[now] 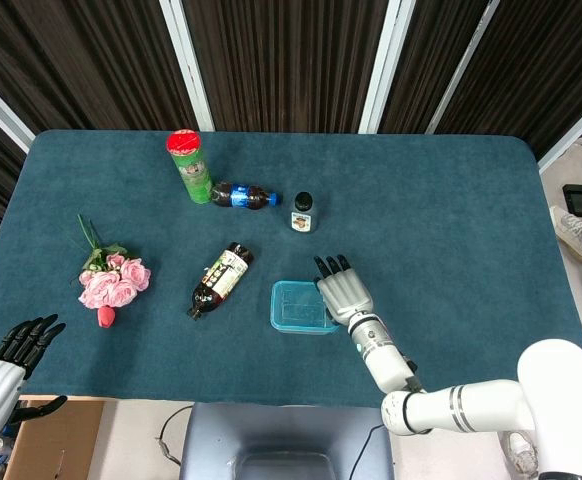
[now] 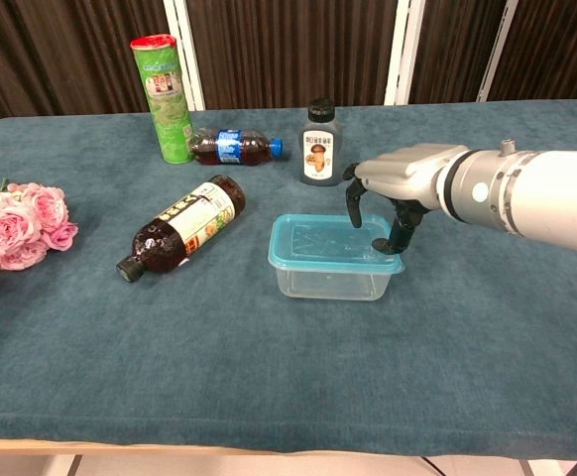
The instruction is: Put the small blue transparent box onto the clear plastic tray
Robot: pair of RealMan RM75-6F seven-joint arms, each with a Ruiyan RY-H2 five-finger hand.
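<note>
The right hand (image 2: pixel 393 188) has a silver-grey metal back and black fingers (image 2: pixel 353 203), on a glossy white forearm ringed with black bands. The left hand (image 1: pixel 6 365), at seven o'clock in the head view, looks alike.
</note>
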